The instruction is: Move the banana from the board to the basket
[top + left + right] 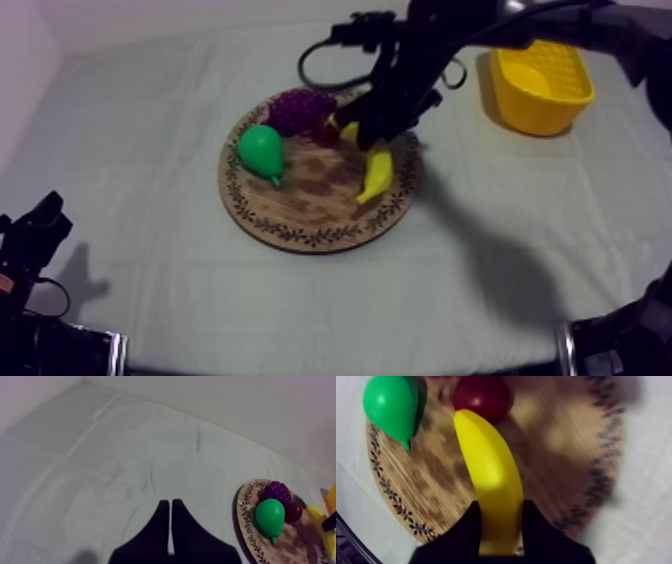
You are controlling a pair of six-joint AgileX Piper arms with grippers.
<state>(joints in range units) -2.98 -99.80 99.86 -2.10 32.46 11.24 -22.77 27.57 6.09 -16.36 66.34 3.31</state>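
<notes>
The yellow banana (pixel 377 172) is held just above the right side of the round wooden board (pixel 300 215), pointing at the small red fruit (pixel 482 396). My right gripper (pixel 365 135) reaches over the board from the upper right. In the right wrist view its two black fingers press both sides of the banana (pixel 491 471) near its middle, so the right gripper (pixel 498 508) is shut on it. The yellow basket (pixel 540 85) stands at the far right. My left gripper (pixel 35 235) rests low at the left, its fingers (pixel 163 507) together as a narrow wedge.
A green pear (pixel 263 150) lies at the board's left and purple grapes (pixel 300 108) at its back, with the red fruit (pixel 325 130) beside them. The left wrist view shows the board's rim (pixel 245 521) with the pear (pixel 270 516) and grapes (pixel 277 491).
</notes>
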